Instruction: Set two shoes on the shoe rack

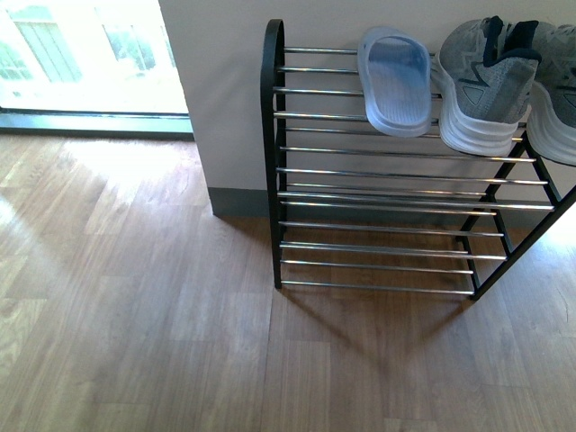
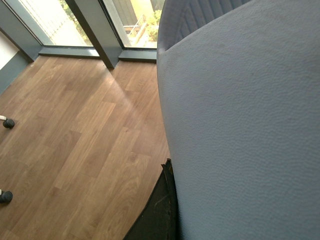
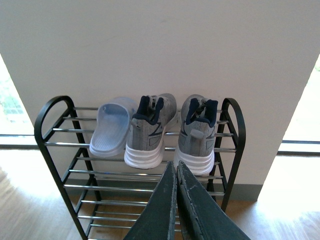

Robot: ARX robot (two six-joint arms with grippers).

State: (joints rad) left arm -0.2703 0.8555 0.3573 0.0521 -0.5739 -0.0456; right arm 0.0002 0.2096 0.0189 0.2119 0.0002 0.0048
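The shoe rack (image 1: 273, 162) (image 3: 55, 145) stands against the white wall, black frame with chrome rods. On its top tier lie one pale blue slide sandal (image 1: 396, 79) (image 3: 111, 127) and two grey sneakers (image 1: 481, 81) (image 3: 150, 130), the second sneaker (image 3: 197, 135) furthest right. In the left wrist view a second slide sandal (image 2: 245, 125) fills most of the picture, held by my left gripper; one dark finger (image 2: 157, 212) presses its edge. My right gripper (image 3: 175, 167) is shut and empty, hanging in front of the rack below the sneakers. Neither arm shows in the front view.
Wood-plank floor (image 1: 135, 315) spreads in front of and left of the rack. A bright window with a dark sill (image 1: 90, 117) is at the left. The rack's lower tiers (image 1: 378, 252) hold nothing. Two small dark feet (image 2: 7, 122) rest on the floor.
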